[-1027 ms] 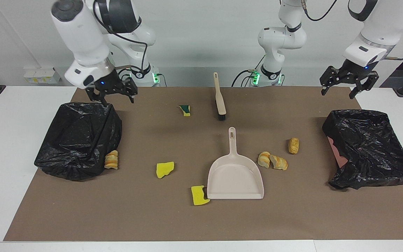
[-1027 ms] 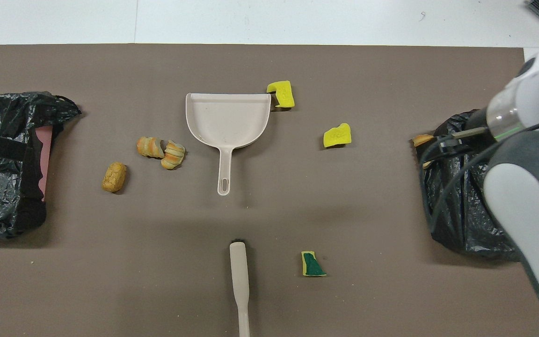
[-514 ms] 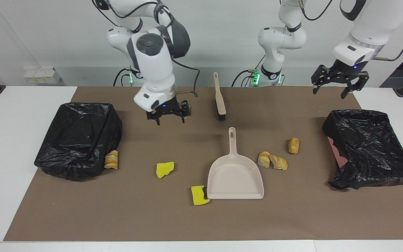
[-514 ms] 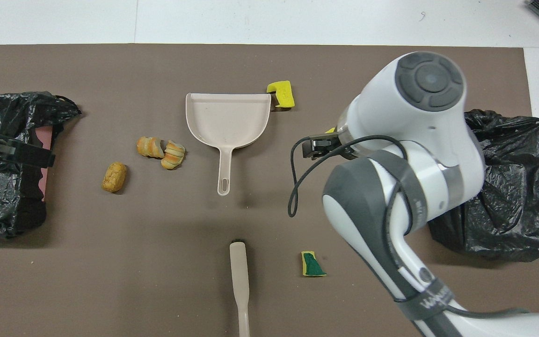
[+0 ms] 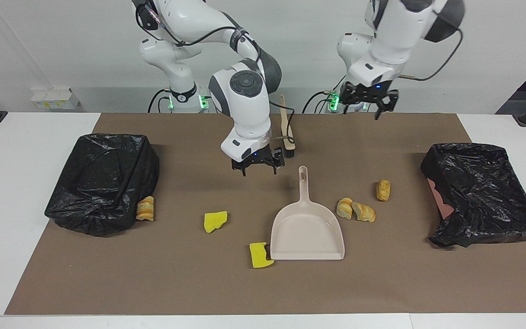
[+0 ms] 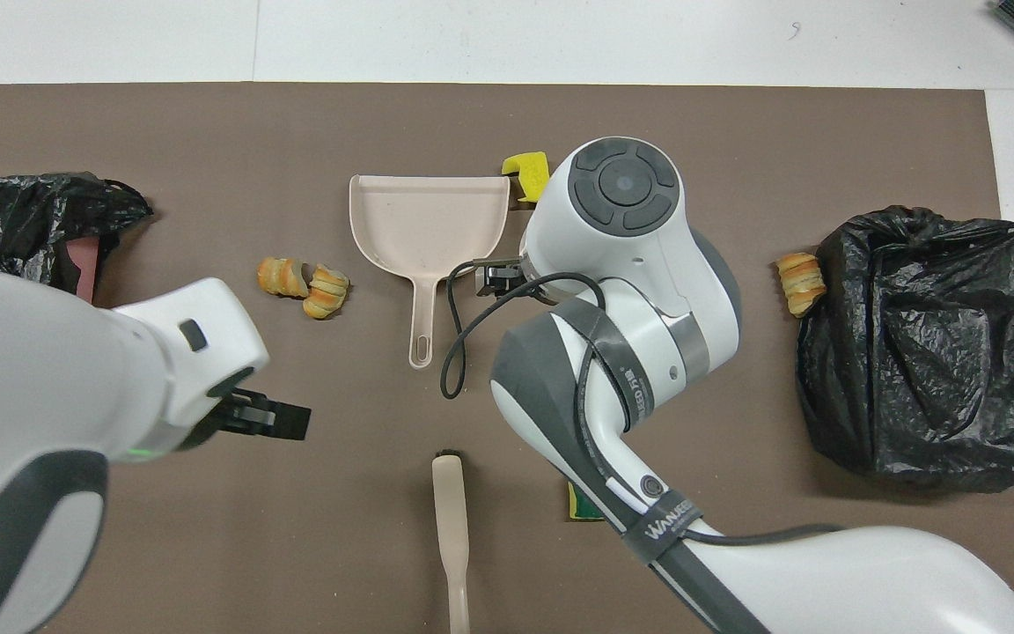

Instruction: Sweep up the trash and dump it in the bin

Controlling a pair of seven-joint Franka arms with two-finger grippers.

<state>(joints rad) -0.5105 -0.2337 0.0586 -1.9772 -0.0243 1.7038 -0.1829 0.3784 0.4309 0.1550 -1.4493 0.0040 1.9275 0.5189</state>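
1. Hovering over the brown mat [image 5: 107, 283] just beside the dustpan [image 5: 307, 230] handle, toward the right arm's end of the worktop, the right gripper [image 5: 257, 167] hangs with its fingers spread wide and nothing in them.
2. The left gripper [image 5: 367, 103] is up in the air, over the open mat between the left bin and the brush, also wide and empty.
3. The brush [image 5: 286, 132] lies nearer to the robots than the dustpan, bristle end pointing at the dustpan handle; the right arm partly hides it in the facing view.
4. Trash placed from the dustpan: one yellow sponge scrap [image 5: 260, 255] touches its front corner, a second yellow scrap [image 5: 215, 221] lies near it toward the right arm's end, and two bread chunks [image 5: 355, 210] sit just beside it toward the left arm's end, with a third chunk [image 5: 383, 190] close by.
5. A further bread piece [image 5: 145, 208] rests against the black bin [image 5: 103, 183] at the right arm's end; another black bin [image 5: 482, 192] stands at the left arm's end.
6. Nothing looks swept yet, in my judgement; both tools lie untouched.
7. Risk: a grab at the thin handle could nudge the dustpan and push away the scrap touching its corner.
8. Risk: both arms converging on the middle could crowd each other over the brush.
9. Risk: the piece against the bin may be hard to sweep without snagging the loose bag.
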